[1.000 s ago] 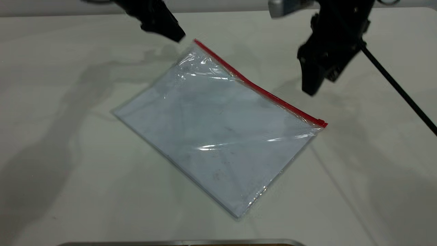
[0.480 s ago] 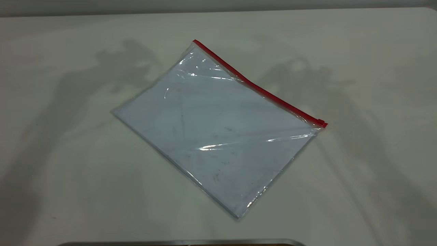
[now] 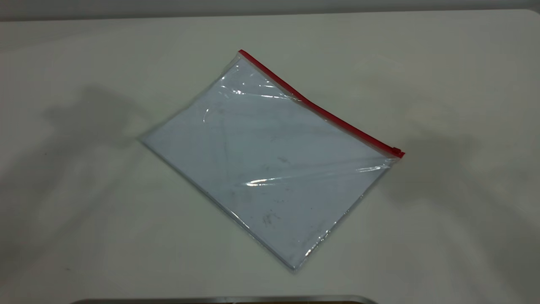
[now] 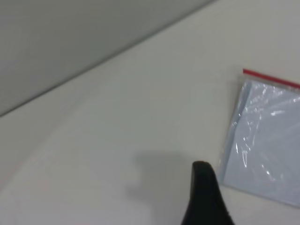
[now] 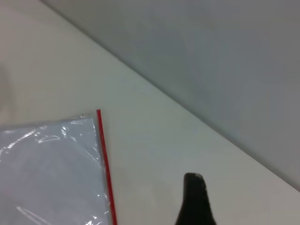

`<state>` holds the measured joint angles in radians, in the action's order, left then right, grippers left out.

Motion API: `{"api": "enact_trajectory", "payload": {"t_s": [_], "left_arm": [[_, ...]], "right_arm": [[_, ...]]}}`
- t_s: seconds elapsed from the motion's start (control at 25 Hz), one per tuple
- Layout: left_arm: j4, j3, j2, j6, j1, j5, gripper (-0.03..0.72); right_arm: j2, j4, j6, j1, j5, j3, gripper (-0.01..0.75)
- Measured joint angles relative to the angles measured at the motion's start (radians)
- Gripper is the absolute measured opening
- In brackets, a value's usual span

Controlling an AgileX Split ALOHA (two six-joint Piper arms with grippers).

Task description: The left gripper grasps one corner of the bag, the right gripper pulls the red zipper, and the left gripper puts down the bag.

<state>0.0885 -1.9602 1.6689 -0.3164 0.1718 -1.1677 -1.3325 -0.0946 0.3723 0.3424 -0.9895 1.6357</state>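
The bag [image 3: 270,164] lies flat on the white table, a scuffed clear pouch turned diagonally. The red zipper [image 3: 320,109] runs along its far right long edge, with the slider tab [image 3: 396,150] at the right end. The corner of the bag [image 3: 241,54] at the strip's far end lies free. Neither arm shows in the exterior view. The left gripper [image 4: 204,168] shows as one black tip above bare table, apart from the bag [image 4: 267,140]. The right gripper [image 5: 193,180] shows likewise, beside the red zipper [image 5: 105,164] and clear of it. Both hold nothing.
A metal edge [image 3: 223,299] runs along the near border of the exterior view. The table [image 3: 84,211] spreads white around the bag, with soft arm shadows at left and right. A grey wall [image 5: 211,56] rises behind the table's far edge.
Both grippers hung over the bag's far corners one second ago and have since left the exterior view; their shadows have spread outward. The bag has not moved.
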Motion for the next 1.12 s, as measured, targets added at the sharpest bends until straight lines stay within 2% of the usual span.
{"api": "enact_trajectory", "payload": {"t_s": [0.28,0.44,0.64,0.88,1.12], "left_arm": [[-0.004,0.018,-0.129,0.153,0.0,0.0,0.567],[-0.004,0.097,-0.219,0.239,0.0,0.0,0.567],[-0.003,0.355,-0.401,0.256,0.0,0.0,0.567],[-0.004,0.73,-0.666,0.257,0.0,0.0,0.567],[-0.004,0.994,-0.905,0.259,0.0,0.0,0.567]], "right_arm": [[0.2,-0.01,-0.021,0.0,-0.228,0.002,0.591],[0.311,-0.059,-0.039,0.0,-0.246,-0.058,0.591],[0.511,-0.121,-0.038,0.0,-0.246,-0.312,0.591],[0.785,-0.13,-0.06,0.0,-0.246,-0.695,0.591],[1.052,-0.13,-0.067,0.0,-0.245,-0.946,0.591]]}}
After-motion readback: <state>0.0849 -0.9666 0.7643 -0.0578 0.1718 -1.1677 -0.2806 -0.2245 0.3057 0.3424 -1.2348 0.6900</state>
